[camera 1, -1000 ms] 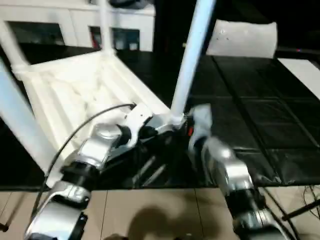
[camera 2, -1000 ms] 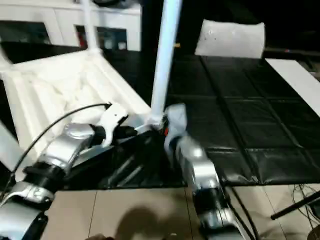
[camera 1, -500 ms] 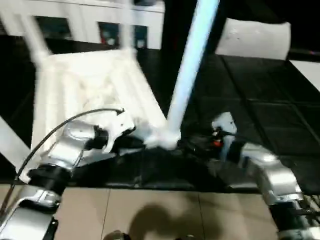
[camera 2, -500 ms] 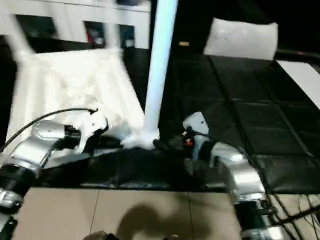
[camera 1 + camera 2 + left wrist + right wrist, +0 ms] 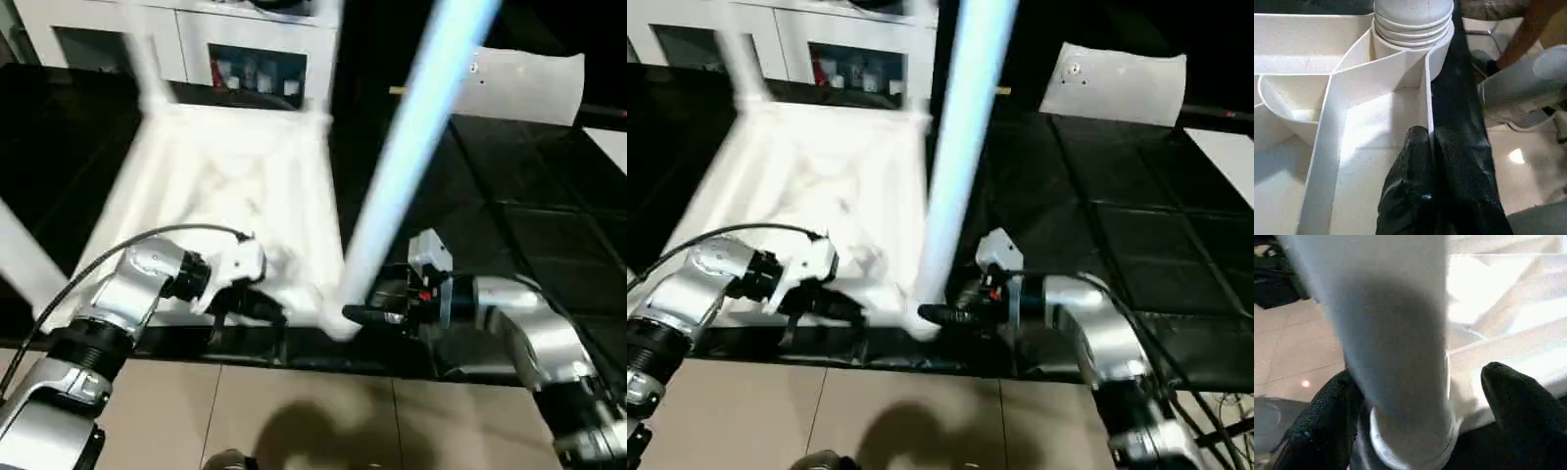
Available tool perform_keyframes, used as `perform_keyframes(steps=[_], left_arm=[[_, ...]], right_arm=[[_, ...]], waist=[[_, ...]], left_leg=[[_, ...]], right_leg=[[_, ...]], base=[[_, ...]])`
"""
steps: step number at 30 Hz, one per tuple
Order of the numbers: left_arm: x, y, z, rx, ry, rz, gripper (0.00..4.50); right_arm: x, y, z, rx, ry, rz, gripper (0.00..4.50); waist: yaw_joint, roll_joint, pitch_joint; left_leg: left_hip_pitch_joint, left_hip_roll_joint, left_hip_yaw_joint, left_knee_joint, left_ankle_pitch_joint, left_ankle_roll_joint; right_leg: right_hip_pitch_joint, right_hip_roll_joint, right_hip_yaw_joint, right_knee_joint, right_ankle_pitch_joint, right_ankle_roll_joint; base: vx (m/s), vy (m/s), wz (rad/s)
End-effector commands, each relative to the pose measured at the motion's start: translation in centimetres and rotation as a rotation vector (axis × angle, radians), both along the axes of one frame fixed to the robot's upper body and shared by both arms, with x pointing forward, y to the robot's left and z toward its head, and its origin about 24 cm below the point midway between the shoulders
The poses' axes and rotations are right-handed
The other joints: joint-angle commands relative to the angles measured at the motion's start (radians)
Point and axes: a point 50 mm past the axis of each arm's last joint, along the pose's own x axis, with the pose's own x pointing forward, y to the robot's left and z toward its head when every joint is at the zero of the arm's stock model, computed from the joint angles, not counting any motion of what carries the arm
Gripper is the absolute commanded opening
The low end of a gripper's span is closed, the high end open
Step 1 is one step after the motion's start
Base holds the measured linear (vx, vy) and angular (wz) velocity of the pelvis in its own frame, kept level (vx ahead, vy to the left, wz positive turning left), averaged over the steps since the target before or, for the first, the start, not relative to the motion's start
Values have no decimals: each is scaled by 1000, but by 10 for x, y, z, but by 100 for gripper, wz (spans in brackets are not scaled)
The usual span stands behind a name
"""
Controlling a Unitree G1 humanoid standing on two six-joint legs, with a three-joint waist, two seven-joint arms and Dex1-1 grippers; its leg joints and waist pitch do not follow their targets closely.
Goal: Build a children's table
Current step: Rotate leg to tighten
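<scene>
Your left gripper (image 5: pixel 1422 147) is pinched tight on the near rim of the upturned white ribbed plastic tabletop (image 5: pixel 225 196). Right gripper (image 5: pixel 1415 401) straddles the white tapered leg (image 5: pixel 411 147) at the near-right socket, jaws wide, no clamp. Keep the leg square while seating.

The tabletop (image 5: pixel 235 206) lies underside up on the mat (image 5: pixel 529 245), with a leg (image 5: pixel 411 147) standing in its near right corner socket (between both grippers) and the block (image 5: pixel 524 86) behind, to the right.

Left claw (image 5: pixel 1422 147) pinched together, right claw (image 5: pixel 1415 396) spread wide.
</scene>
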Motion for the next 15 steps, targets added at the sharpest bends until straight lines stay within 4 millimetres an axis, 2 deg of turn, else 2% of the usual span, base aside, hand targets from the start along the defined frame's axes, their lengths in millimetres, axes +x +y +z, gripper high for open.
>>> perform_keyframes(steps=[1,4,5,15], left_arm=[[-4,-10,-6,50,28,-100,0],[0,-10,-4,59,8,-102,0],[0,-10,-4,59,7,-102,0],[4,-9,-5,77,-11,-100,0]], right_arm=[[1,-2,0,-11,7,41,345],[2,0,-1,-24,26,96,336],[2,0,-1,-24,29,99,315],[5,-1,-4,-26,66,150,234]], waist=[[-5,2,-64],[-5,0,-64],[-5,1,-64],[1,-1,-64]], left_leg=[[41,95,-37,-79,-188,23],[38,93,-37,-76,-194,21],[39,94,-37,-77,-198,18],[40,96,-37,-78,-220,1]], right_leg=[[30,-74,44,-57,-122,-260],[30,-75,44,-58,-134,-264],[30,-76,44,-59,-140,-264],[27,-78,44,-59,-168,-261]], base=[[0,0,0],[0,0,0],[0,0,0],[0,0,0]])
